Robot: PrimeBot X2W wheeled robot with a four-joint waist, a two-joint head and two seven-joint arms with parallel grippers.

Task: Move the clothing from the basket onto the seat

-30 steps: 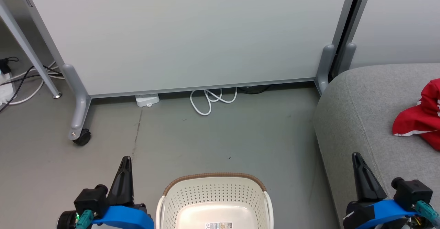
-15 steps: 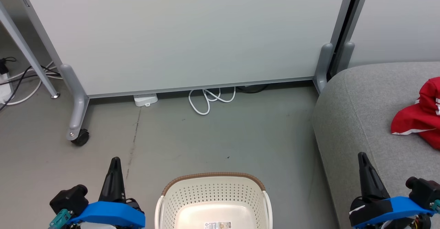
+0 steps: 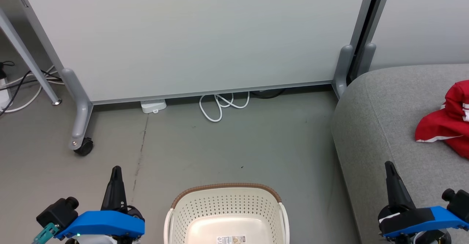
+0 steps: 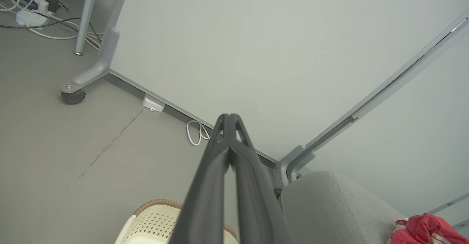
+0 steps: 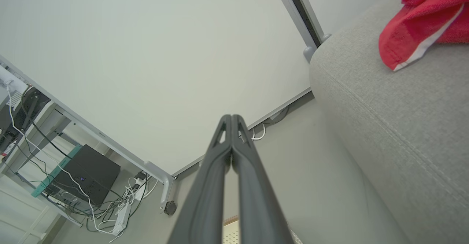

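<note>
- The left gripper (image 3: 116, 170) is seen at the lower left over the floor (image 3: 220, 145). Its two fingers are pressed flat together with nothing between them, and the left wrist view shows the same.
- The right gripper (image 3: 389, 167) is seen at the lower right, against the near side of the seat (image 3: 381, 126). Its fingers are likewise closed on each other and empty.
- The basket (image 3: 227, 186) is set on the floor between the two grippers and is touched by neither. Its bare bottom and a label (image 3: 231, 239) are shown. No red is seen in it, though its near part is cut off by the picture's edge.
- The seat is placed to the right of the basket, near it, with a strip of floor between them.
- The clothing (image 3: 445, 126) is found as a crumpled red heap with white trim on the seat, well in from the front edge. Whether one garment or two are in the heap cannot be told.
- The task is judged done or nearly so. The step in hand is best treated as a check, so the basket's hidden near part should be looked into before the work is called finished.
- If a garment is found there, the fingers should be opened before they are lowered. A fold should then be pinched, lifted clear of the rim and laid beside the heap.
- Farthest off, a white cable (image 3: 220, 106) is coiled under a pale panel (image 3: 201, 35). Neither need be approached.
</note>
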